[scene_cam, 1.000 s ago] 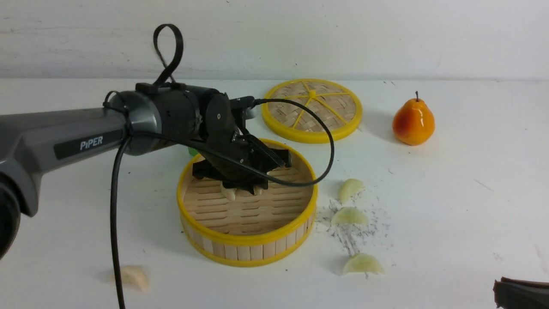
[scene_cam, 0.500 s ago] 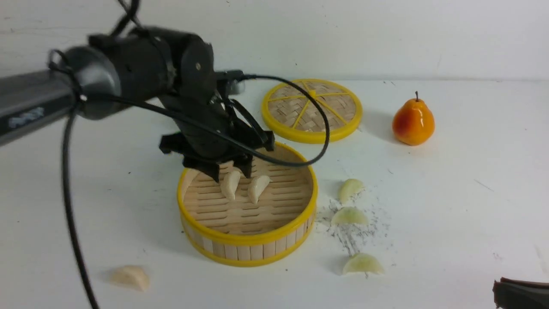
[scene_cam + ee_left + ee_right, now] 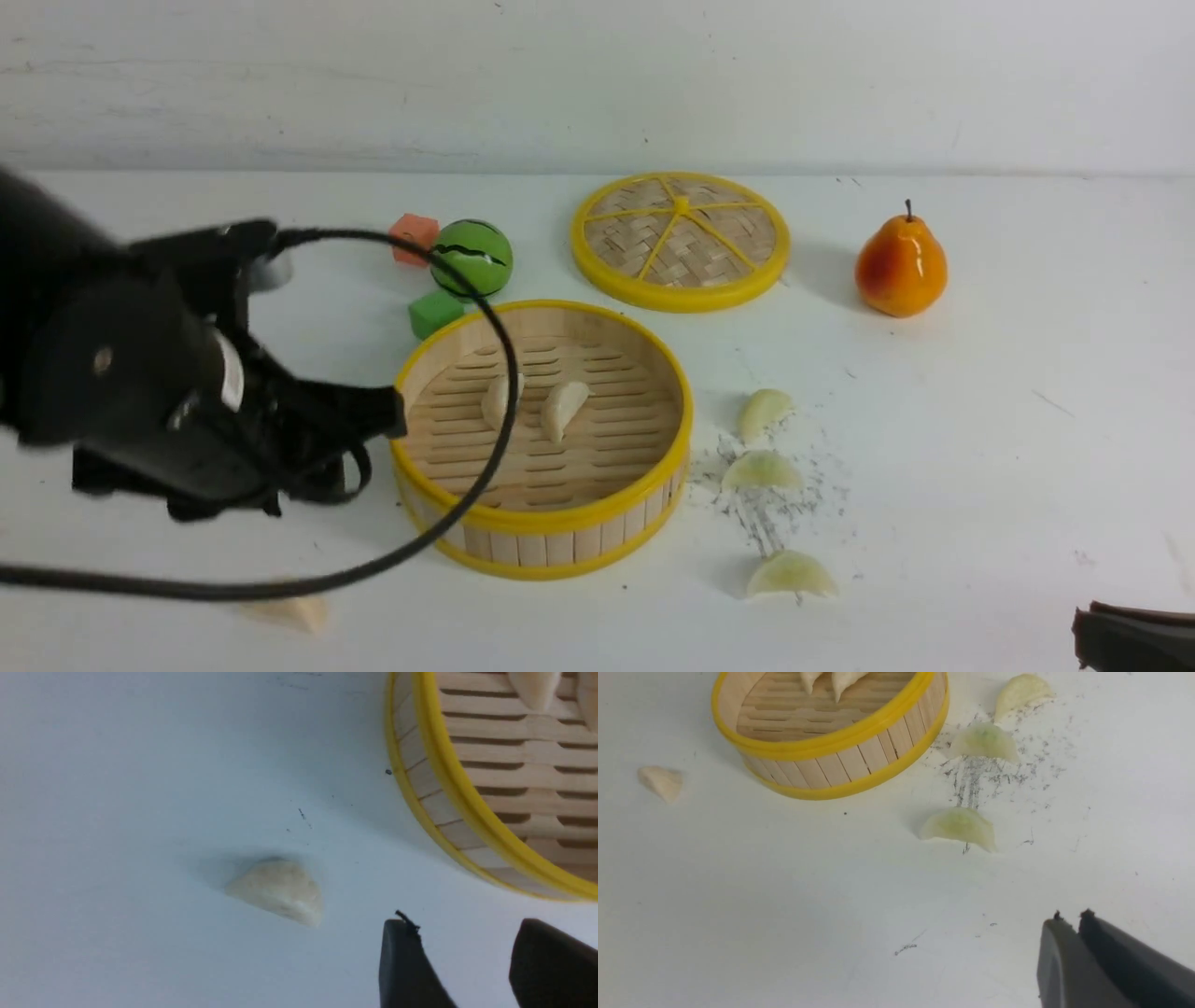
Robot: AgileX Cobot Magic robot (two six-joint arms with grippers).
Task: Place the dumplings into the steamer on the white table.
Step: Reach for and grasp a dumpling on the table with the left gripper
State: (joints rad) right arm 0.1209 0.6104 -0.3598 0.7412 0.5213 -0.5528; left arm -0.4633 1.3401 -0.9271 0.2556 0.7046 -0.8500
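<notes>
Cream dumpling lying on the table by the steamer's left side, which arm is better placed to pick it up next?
Left, probably. The left gripper is open close beside the cream dumpling; the right gripper sits shut on the far side of the steamer, near the green dumplings.
</notes>
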